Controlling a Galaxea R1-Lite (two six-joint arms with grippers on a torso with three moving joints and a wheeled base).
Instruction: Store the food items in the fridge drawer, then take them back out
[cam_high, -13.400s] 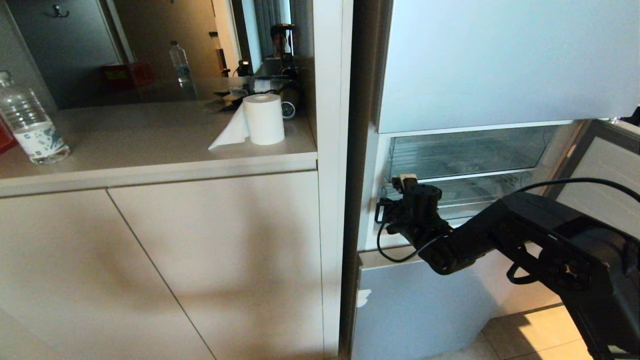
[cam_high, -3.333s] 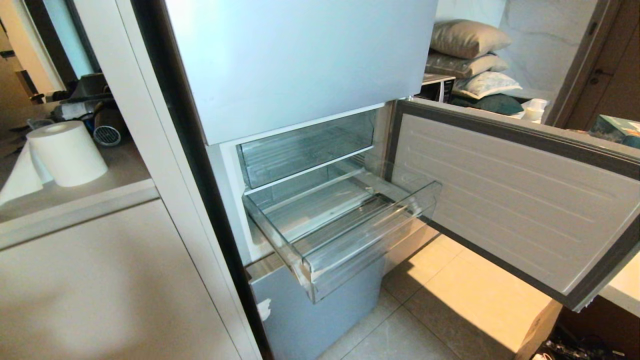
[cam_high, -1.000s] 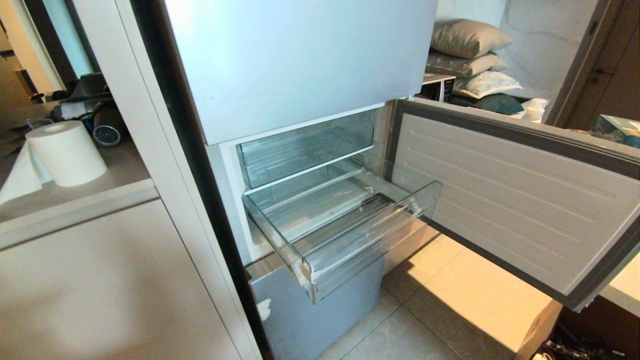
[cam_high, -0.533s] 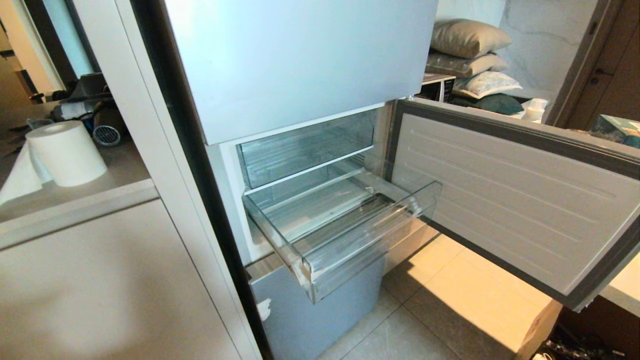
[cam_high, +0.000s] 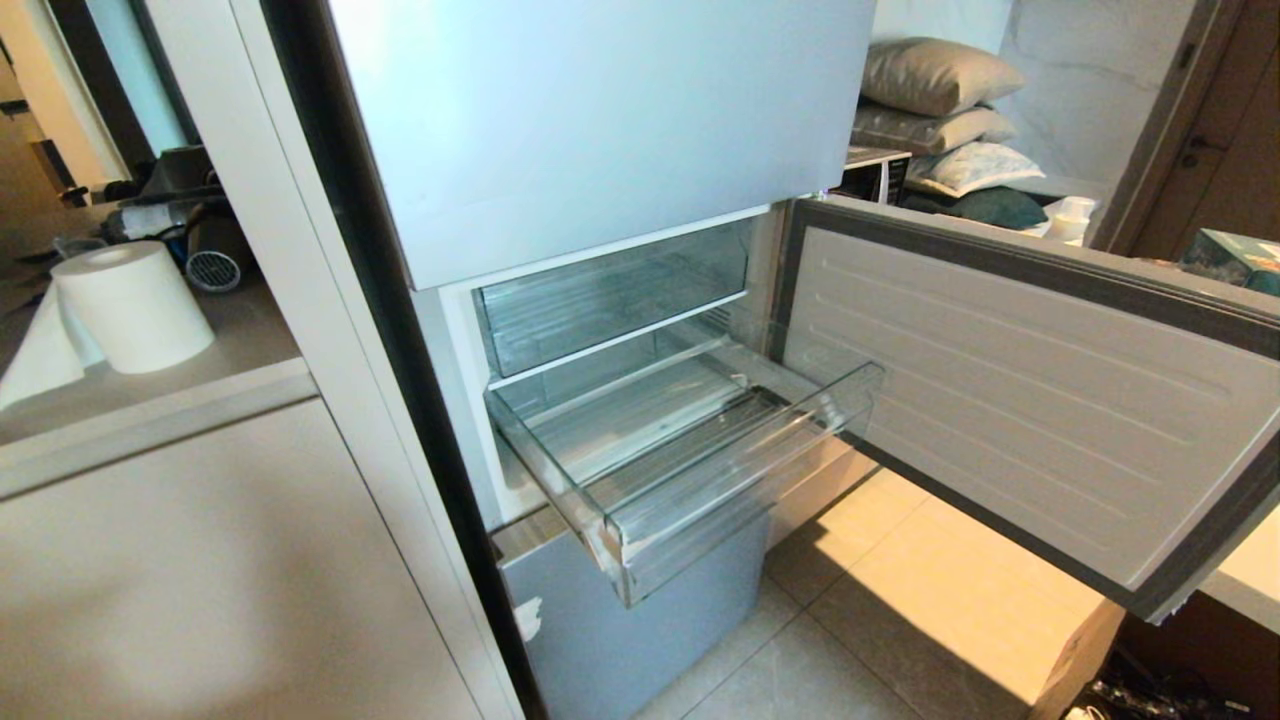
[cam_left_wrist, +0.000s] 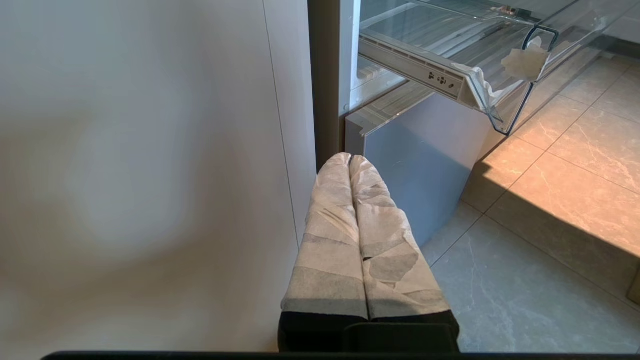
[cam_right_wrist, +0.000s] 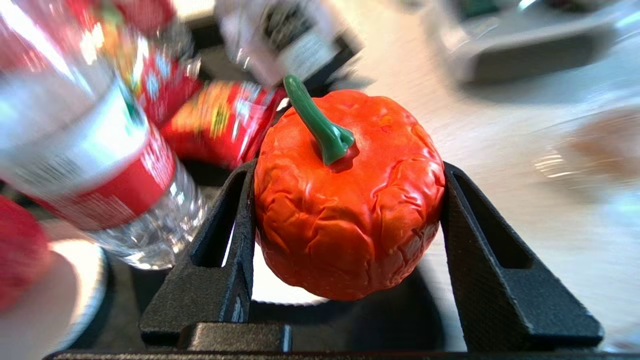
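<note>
Jaws of the left gripper (cam_left_wrist: 350, 159), wrapped in pale tape, are pressed together with nothing between them, low beside a white cabinet panel (cam_left_wrist: 150, 165); above and ahead of them juts the wide, shallow, clear plastic fridge drawer (cam_high: 690, 450), pulled out with nothing in it. Jaws of the right gripper (cam_right_wrist: 347, 200) are clamped on either side of a small, round, wrinkled red-orange fruit (cam_right_wrist: 350, 200) with a green stem. Just beyond that fruit are a clear plastic bottle with a red label (cam_right_wrist: 95, 150) and blurred red packets (cam_right_wrist: 220, 120).
</note>
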